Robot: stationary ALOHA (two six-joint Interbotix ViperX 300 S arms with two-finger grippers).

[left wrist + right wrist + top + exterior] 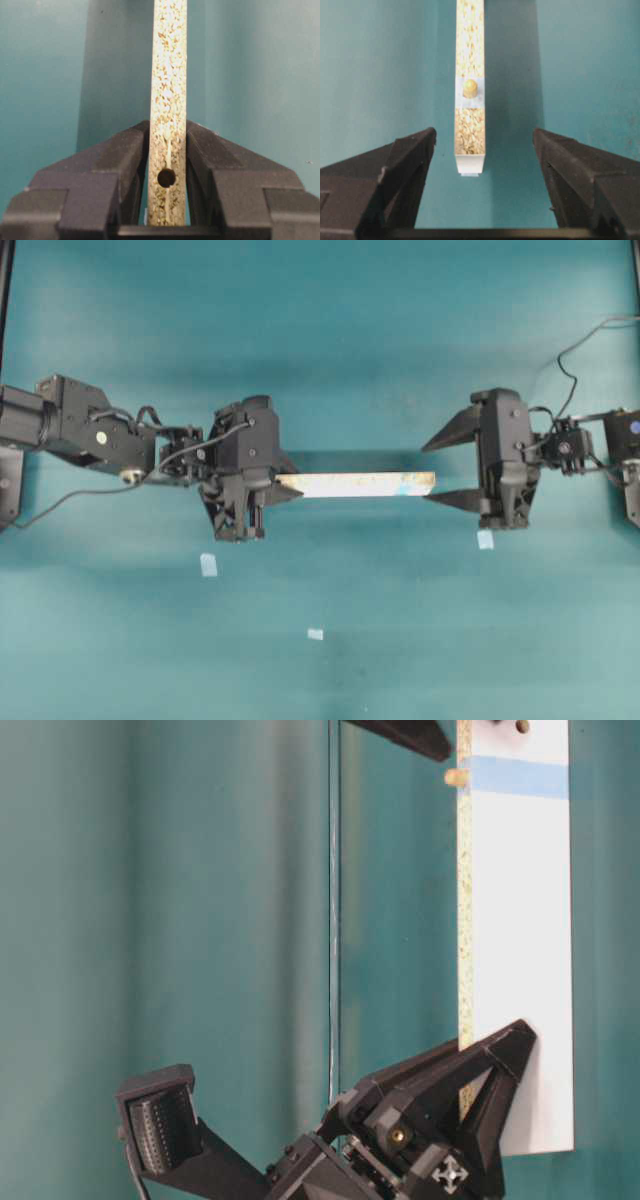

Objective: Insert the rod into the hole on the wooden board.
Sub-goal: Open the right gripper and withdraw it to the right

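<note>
Teal tabletop (320,340) — left gripper (285,486) clamps wooden board (355,484); right gripper (440,468) gapes, rod (470,88) seated.

Rough speckled particleboard wooden board (469,120), smooth white face, seemingly matt

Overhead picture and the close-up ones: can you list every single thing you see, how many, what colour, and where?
wooden board: one, pale speckled with a light-blue patch near its right end, held level between the two arms.
rod: one, cream-beige, sticking out of the hole at the board's blue-patched end.
plain hole: one, dark, in the board's edge between the left fingers.
tape squares: three, pale blue, on the teal table below the board.
table: one, teal.
left gripper: black, clamped on the board's left end.
right gripper: black, open, off the board.
</note>
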